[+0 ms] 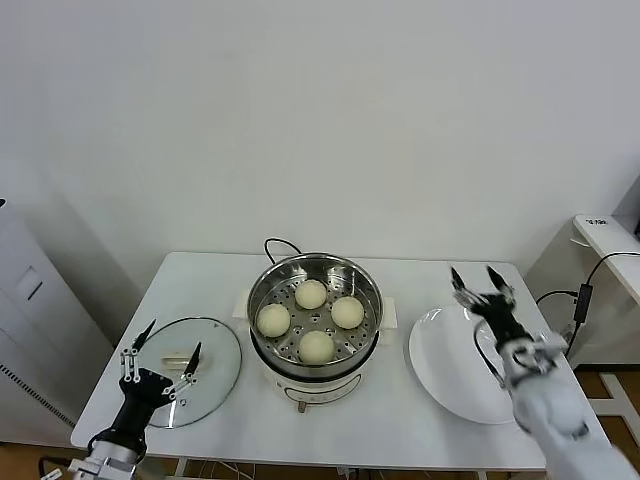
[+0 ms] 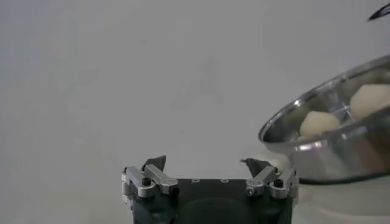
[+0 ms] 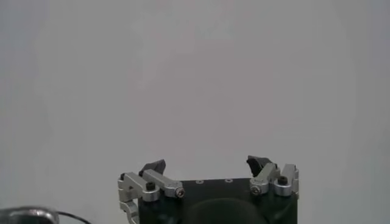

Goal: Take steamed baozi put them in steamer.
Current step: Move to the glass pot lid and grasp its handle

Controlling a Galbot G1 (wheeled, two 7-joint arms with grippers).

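A white table [image 1: 400, 440] is set against a plain white wall [image 1: 320, 120]. Four steamed baozi [image 1: 311, 294] are seated in the steamer [image 1: 366, 277] at centre. The left gripper [image 1: 166, 348] is held wide open and empty over the glass lid [image 1: 215, 345]; the right gripper [image 1: 477, 284] likewise over the white plate [image 1: 440, 365].

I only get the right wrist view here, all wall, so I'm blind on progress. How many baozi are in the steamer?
Observer: Four steamed baozi sit on the perforated tray inside the steamer.
Operator: Any left on the plate?
Observer: None; the white plate is bare.
Operator: Where is my right hand?
Observer: The right hand hovers open above the plate's far edge, holding nothing.
Operator: And the left?
Observer: The left hand is open above the glass lid, beside the steamer.
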